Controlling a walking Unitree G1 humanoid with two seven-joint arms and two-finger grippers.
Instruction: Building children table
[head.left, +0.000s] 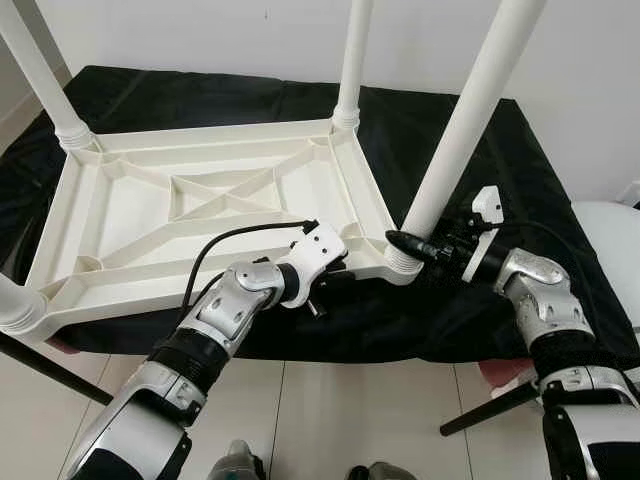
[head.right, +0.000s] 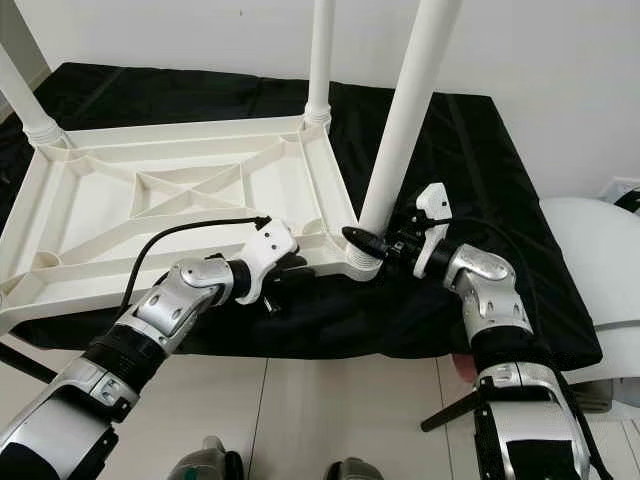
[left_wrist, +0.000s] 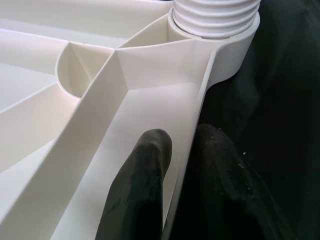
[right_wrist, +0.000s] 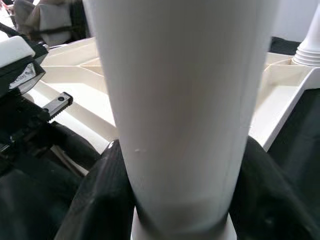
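Right hand (head.left: 412, 245) grasps the base of the near-right table leg (head.left: 470, 110), one black finger on either side of the white tube just above the threaded collar where it enters its corner socket; in the right wrist view the leg (right_wrist: 180, 110) stands between the two dark fingers (right_wrist: 100, 200). Left hand (left_wrist: 180, 180) pinches the near rim of the upturned children's table (head.left: 210, 200), one finger (left_wrist: 137, 190) inside the wall and the other outside against the black cloth, close to that same corner socket (left_wrist: 215, 20).

White and ribbed with crossing braces on its underside, the table lies upside down, at about 10 o'clock from the hands. Three more legs stand in it: the far-right leg (head.left: 352, 60) at 12 o'clock, the far-left leg (head.left: 40, 75) at 10 o'clock, and the near-left leg (head.left: 15, 305) at 9 o'clock, cut off by the frame edge.

Black cloth (head.left: 540, 180) covers the tabletop beneath and hangs over its near edge. Pale floor tiles (head.left: 340, 420) lie at 6 o'clock, between the two silver arms. A white rounded object (head.left: 610, 240) sits at 3 o'clock, partly out of view.
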